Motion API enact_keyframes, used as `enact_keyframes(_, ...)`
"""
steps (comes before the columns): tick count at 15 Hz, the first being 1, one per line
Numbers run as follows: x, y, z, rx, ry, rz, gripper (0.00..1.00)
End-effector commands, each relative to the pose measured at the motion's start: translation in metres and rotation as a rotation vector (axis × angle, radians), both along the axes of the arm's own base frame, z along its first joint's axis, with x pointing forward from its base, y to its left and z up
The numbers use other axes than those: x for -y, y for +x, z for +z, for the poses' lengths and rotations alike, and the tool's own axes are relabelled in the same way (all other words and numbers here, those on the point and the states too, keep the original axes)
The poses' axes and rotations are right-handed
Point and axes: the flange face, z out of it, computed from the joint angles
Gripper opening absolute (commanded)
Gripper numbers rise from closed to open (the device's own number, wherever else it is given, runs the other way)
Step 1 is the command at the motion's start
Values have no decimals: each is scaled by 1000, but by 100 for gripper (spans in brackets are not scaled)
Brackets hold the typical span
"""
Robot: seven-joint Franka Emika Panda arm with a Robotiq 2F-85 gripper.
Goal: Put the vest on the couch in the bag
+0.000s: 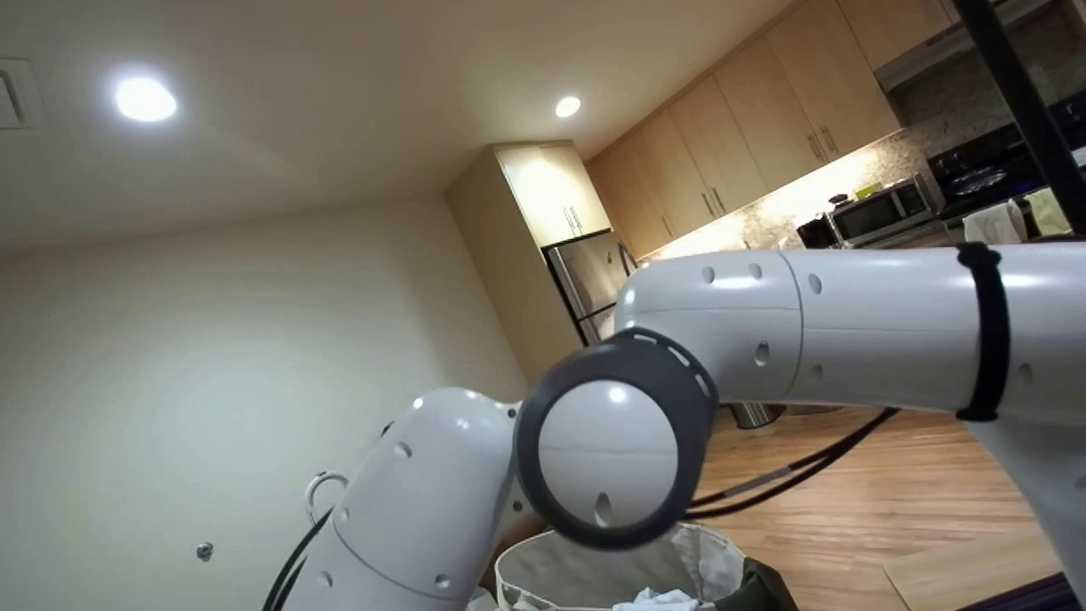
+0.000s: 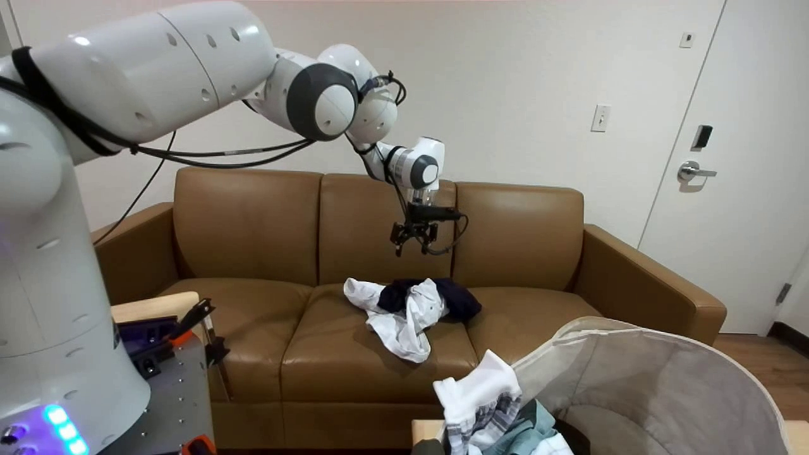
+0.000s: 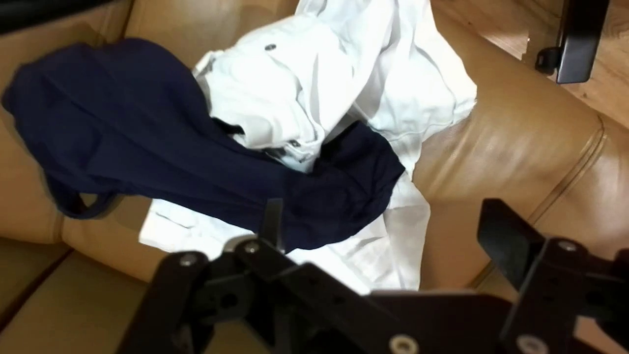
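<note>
Vest [image 3: 186, 147]: limp, probably light; take it by the free end.

Lies on the couch [image 2: 531, 309], across the white garment [image 3: 304, 83] and partly under one of its folds. Your gripper [image 3: 383, 221] is spread wide above the white garment, holding nothing. Expect soft cloth, hard to damage, apt to bunch. Pinch the broad end sticking out past the white garment; at the overlap you'd likely lift both. Bag [image 2: 670, 373] well apart from the white garment.
</note>
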Motion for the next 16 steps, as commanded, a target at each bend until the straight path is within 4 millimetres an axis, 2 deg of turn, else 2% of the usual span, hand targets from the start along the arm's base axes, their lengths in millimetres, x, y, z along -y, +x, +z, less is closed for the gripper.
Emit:
enact_keyframes(1,-30,-4,-59,-4,54,185,100)
enact_keyframes(5,-56,-18,-103,-22,103,352,100)
enact_keyframes(9,-62,-26,-133,-19,87,412,100)
enact_keyframes(10,-59,-30,-130,-4,54,418,100)
enact_keyframes(14,-57,-32,-140,29,-55,462,100)
enact_keyframes(16,-59,-25,-129,65,-110,493,100)
